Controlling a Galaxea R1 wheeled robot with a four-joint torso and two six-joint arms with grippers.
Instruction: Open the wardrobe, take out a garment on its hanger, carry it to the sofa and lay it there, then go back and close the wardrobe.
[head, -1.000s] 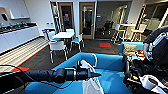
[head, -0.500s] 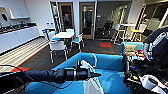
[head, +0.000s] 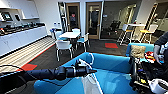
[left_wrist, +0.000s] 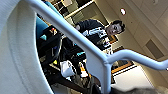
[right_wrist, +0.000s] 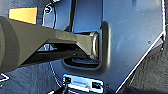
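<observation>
My left arm reaches in from the left of the head view, and the left gripper (head: 88, 70) is shut on the white hanger (head: 92, 58) just below its hook. The white garment (head: 88, 86) hangs from it over the seat of the blue sofa (head: 112, 62). Close up in the left wrist view are the hanger's white bars (left_wrist: 75, 37) and the garment's cloth (left_wrist: 15, 50). My right arm (head: 140, 77) is out of the head view.
A person (head: 160, 47) stands at the right edge behind the sofa, near a tan cushion (head: 138, 51). Beyond the sofa are a white table (head: 70, 34) with chairs (head: 63, 46), a kitchen counter (head: 22, 35) along the left wall, and a high table (head: 135, 25).
</observation>
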